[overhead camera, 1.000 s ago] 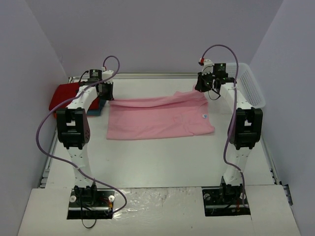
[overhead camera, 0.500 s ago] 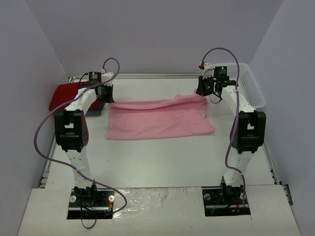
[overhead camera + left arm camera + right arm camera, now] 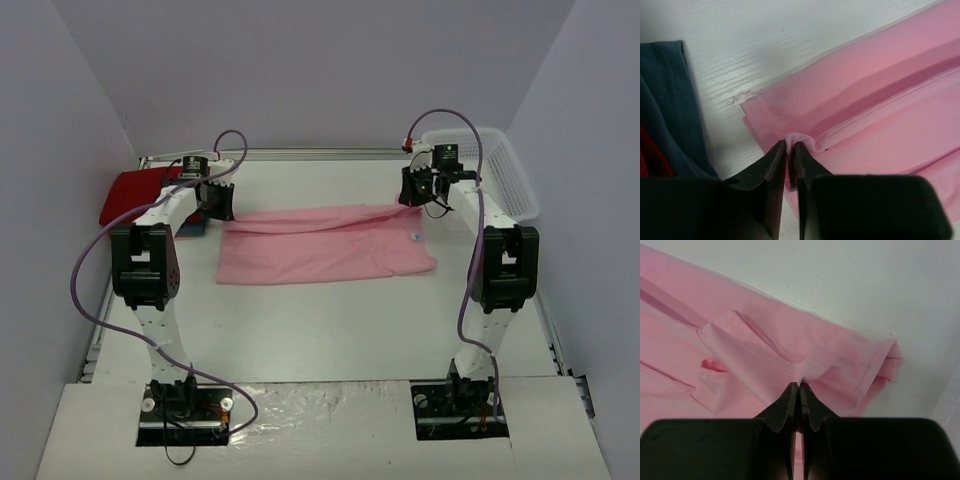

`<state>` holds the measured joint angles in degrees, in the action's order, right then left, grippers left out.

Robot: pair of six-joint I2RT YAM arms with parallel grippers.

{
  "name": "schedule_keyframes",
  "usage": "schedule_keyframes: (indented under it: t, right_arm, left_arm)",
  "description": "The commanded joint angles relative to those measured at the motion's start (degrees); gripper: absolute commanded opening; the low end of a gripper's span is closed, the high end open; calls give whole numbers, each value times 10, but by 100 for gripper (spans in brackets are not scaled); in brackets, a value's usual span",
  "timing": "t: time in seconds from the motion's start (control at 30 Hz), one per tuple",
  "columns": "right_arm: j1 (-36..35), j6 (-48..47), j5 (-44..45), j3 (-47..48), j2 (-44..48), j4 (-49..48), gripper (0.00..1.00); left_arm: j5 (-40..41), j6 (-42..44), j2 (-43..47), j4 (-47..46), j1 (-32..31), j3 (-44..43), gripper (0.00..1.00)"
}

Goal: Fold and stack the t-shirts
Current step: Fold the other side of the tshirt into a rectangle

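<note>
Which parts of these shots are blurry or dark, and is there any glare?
Top view: even soft light, no glare, pink t-shirt sharp. Left wrist view: table grain crisp, left gripper housing near the lens dark and blurred. Right wrist view: shirt stitching sharp, right gripper housing likewise a blurred black mass.

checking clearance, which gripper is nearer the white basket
Right. The right gripper is just beside the basket, on the pink shirt; the left gripper is at the shirt's opposite end.

pink t-shirt (image 3: 320,250) folded lengthwise; red (image 3: 130,192), teal (image 3: 665,100) aside.
</note>
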<state>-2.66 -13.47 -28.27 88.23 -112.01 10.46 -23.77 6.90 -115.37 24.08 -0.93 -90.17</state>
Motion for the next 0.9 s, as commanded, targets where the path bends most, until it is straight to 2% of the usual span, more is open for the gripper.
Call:
schedule_keyframes:
  t: [0.0,0.2,0.87]
  right_arm:
    - [4,-8,7,-6,7,3,0]
    - [4,-8,3,-17,-2,3,0]
    - [-3,-15,-22,-36,-15,9,0]
  left_arm:
    - [-12,20,41,-5,7,3,15]
    - [-5,35,58,4,7,6,22]
    - [7,35,77,19,7,8,23]
